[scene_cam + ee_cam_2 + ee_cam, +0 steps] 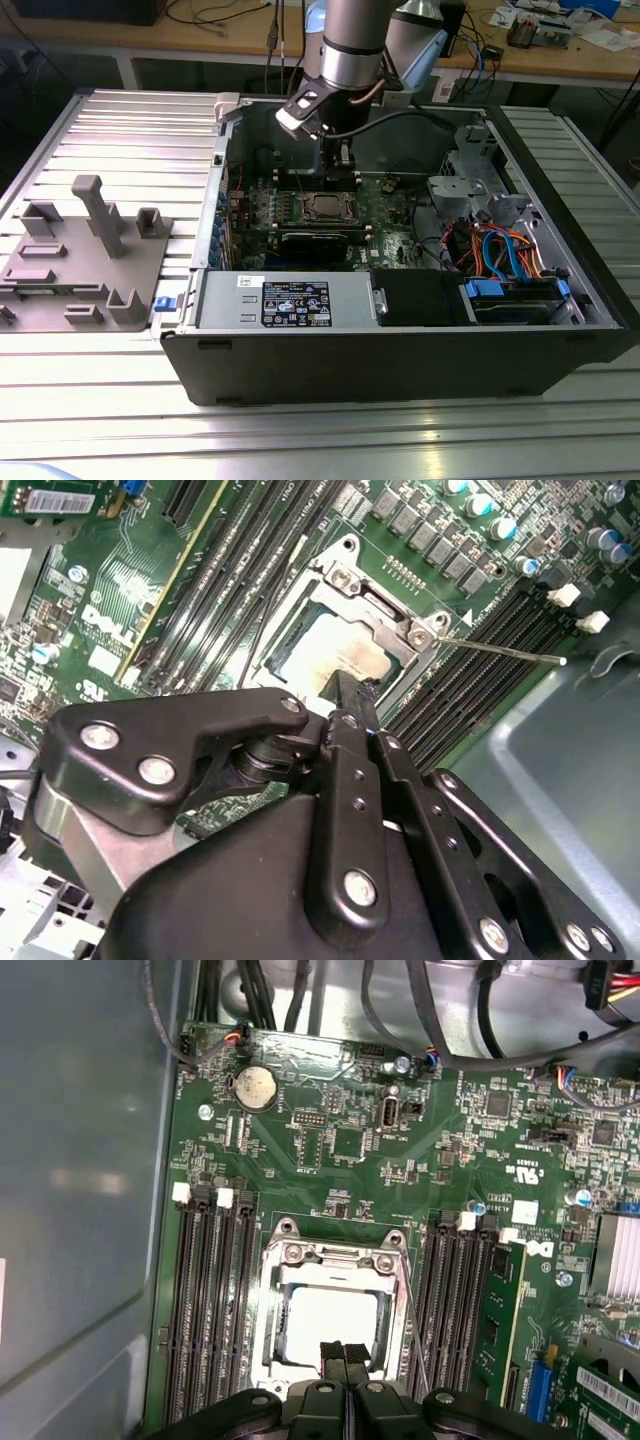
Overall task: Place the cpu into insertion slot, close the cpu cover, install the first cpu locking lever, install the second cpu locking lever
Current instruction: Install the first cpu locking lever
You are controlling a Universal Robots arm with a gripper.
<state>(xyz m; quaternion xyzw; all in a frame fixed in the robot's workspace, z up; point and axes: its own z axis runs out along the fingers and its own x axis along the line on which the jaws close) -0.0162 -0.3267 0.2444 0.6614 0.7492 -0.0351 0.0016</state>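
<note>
My jaws were pressed together with nothing between them, their tips poised at the near edge of the cpu (325,1322); whether they touched the metal or hung just above it I could not tell. The cpu sat in the insertion slot (270,1355), its dull silver top showing through the window of the cpu cover (335,1258), which lay flat around it. In the second wrist view a thin locking lever (500,648) stuck out from a corner of the socket, its pale tip reaching across the neighbouring memory slots (480,640) towards the grey case wall.

The socket lay in the green motherboard (340,1150), with banks of long black memory slots on two opposite sides of it and a round coin battery (254,1087) further up the board (bright silver, easy to pick out).

In the exterior view my arm (350,50) reached down into the open computer case (400,355), straight above the socket. The power supply (290,300) with its labelled face ran along the case's near wall, and a tangle of blue and orange cables (500,250) sat towards the exterior view's right. The case lay on a ribbed metal worktop (120,120), with a grey fixture block (90,250) beside it on the exterior view's left.
</note>
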